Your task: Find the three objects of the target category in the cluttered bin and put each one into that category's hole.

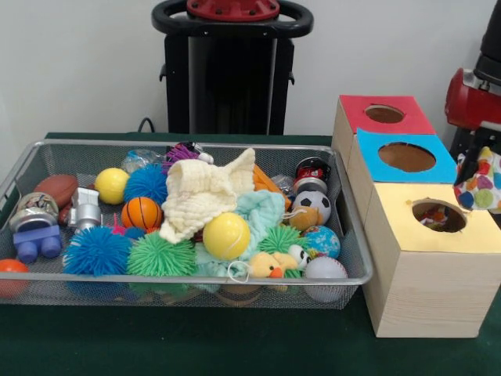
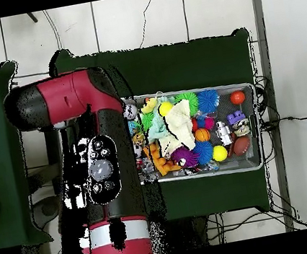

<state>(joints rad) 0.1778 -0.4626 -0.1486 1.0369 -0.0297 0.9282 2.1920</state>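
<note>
While a white cloth with coloured dots hangs at the yellow box, jaws' state is unclear.

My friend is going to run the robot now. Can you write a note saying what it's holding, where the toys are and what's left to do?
Gripper: at the front view's right edge, beside the yellow box, with a polka-dot cloth hanging from it; grip itself unclear.
Wire bin: full of balls, spiky toys, a cream cloth.
Three boxes with holes: red box, blue box, yellow.
Done: something colourful shows inside the yellow hole.
Left: drop the cloth in, keep searching.
</note>
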